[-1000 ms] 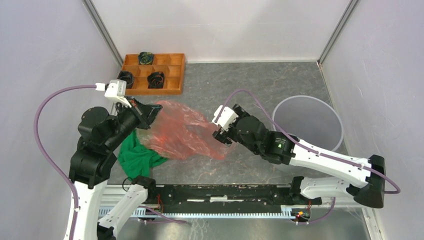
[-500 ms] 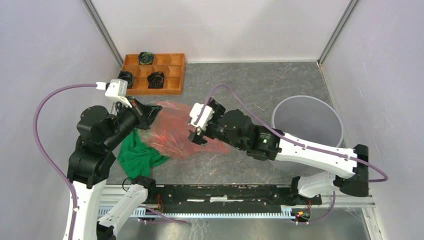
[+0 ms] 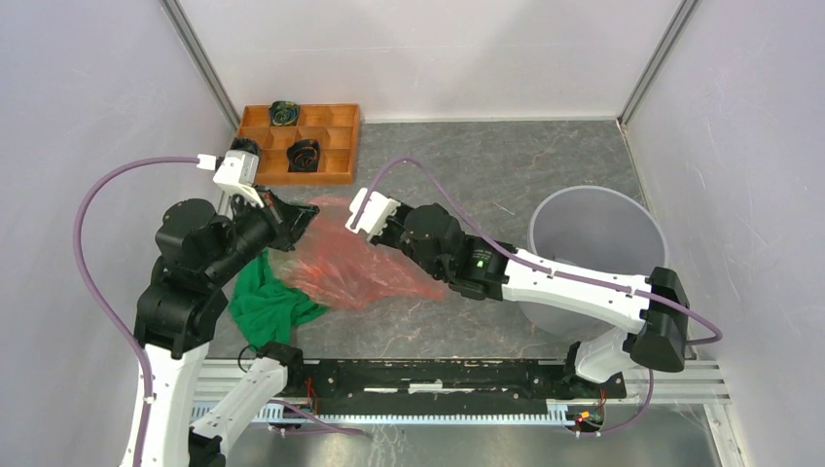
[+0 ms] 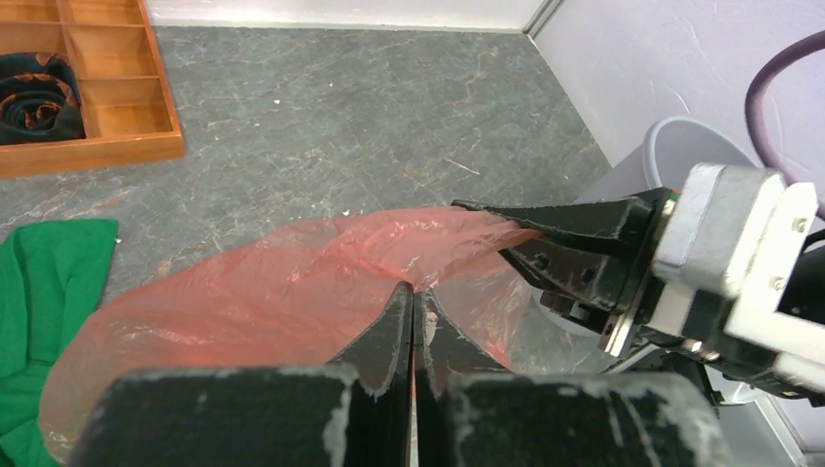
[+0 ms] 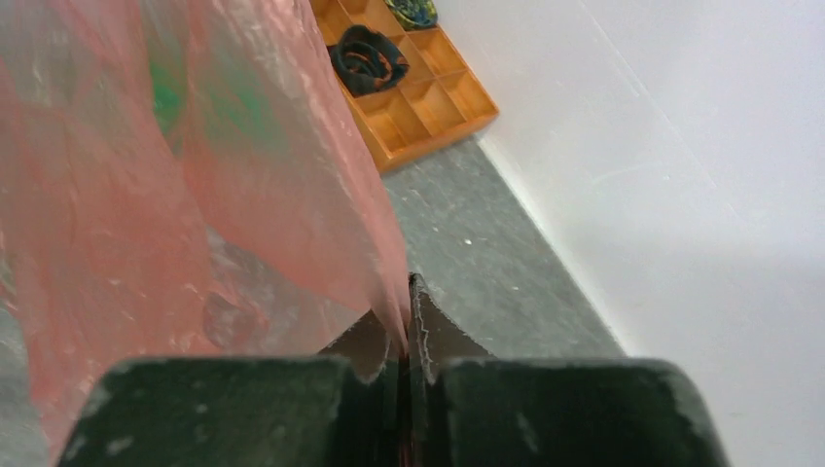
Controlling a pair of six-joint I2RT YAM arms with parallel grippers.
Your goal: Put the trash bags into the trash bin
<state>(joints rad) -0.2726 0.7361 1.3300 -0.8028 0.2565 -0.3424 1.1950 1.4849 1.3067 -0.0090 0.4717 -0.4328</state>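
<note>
Trash bag [image 3: 336, 268] pinched by closed left hand [image 4: 412, 306] and right hand [image 5: 407, 331].

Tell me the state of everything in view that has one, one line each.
left gripper: jaws shut on the trash bag
right gripper: jaws shut on the trash bag
trash bag: held between both grippers, outside the bin
trash bin: upright, no bag inside
green cloth: crumpled, partly under the bag
wooden tray: black rolls in some compartments, others empty

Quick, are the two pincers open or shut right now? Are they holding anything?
Left pincer: shut, pinching the red-orange bag.
Right pincer: shut, pinching another edge of the same bag.
</note>
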